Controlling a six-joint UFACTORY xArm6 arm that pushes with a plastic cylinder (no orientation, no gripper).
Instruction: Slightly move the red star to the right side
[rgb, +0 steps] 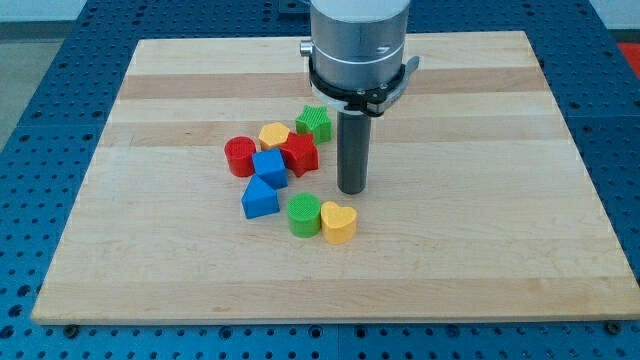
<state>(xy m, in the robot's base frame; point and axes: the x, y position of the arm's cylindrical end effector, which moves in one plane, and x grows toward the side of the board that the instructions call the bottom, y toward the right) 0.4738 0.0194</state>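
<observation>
The red star lies near the board's middle, in a cluster of blocks. My tip rests on the board just to the right of the red star and slightly lower, a small gap apart from it. A yellow block touches the star's upper left, a green star sits just above it, and a blue cube touches its lower left.
A red cylinder is at the cluster's left. A blue triangular block lies below the cube. A green cylinder and a yellow heart sit side by side below my tip. The wooden board rests on a blue perforated table.
</observation>
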